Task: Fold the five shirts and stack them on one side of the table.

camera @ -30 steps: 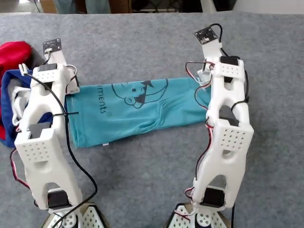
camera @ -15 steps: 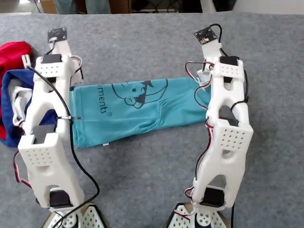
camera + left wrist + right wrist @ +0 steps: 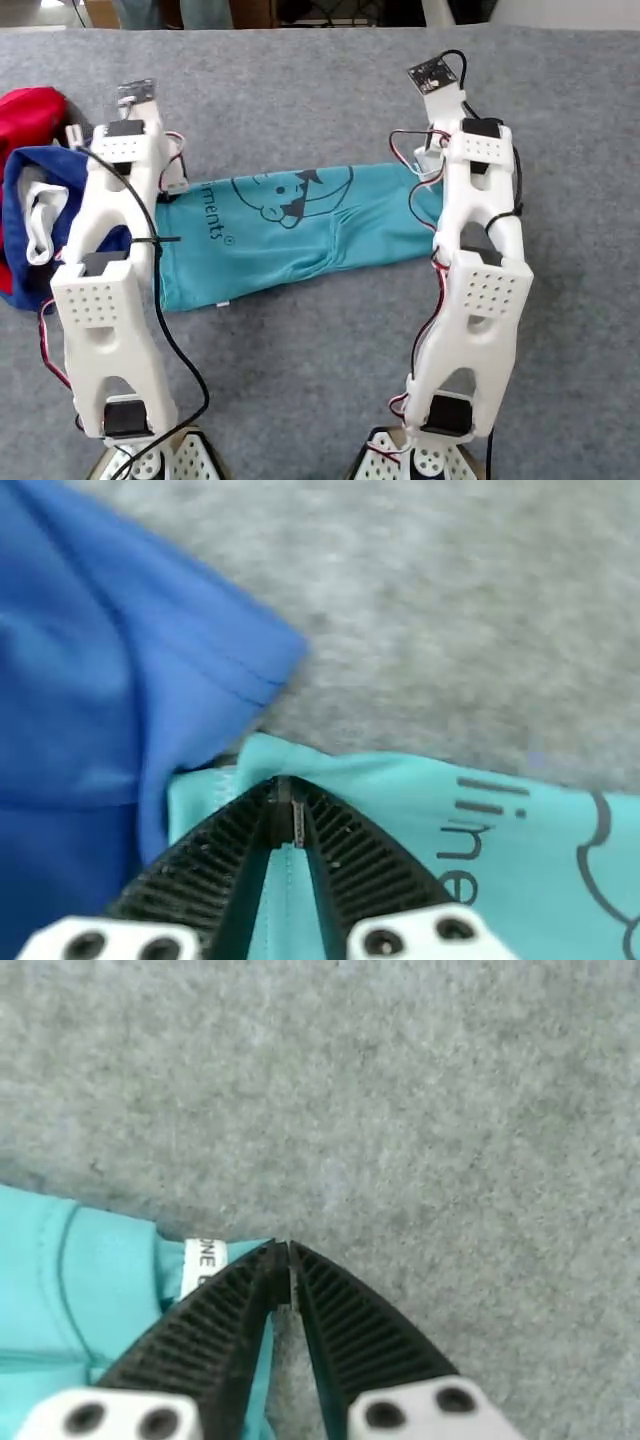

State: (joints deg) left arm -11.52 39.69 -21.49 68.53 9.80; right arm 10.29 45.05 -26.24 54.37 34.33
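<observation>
Teal shirt (image 3: 300, 235) is lying as a long strip across the grey table (image 3: 300, 80). Left gripper (image 3: 290, 812) is pinching one corner, jaws closed, just beside the blue shirt (image 3: 90, 680). Right gripper (image 3: 288, 1266) is nipping the opposite hem by the label, at the very edge. Judged risk: that thin hold slipping on a lift, or the left snagging blue cloth. Bare table is lying beyond and nearer; the red shirt (image 3: 28, 110) is crowding the left side.
</observation>
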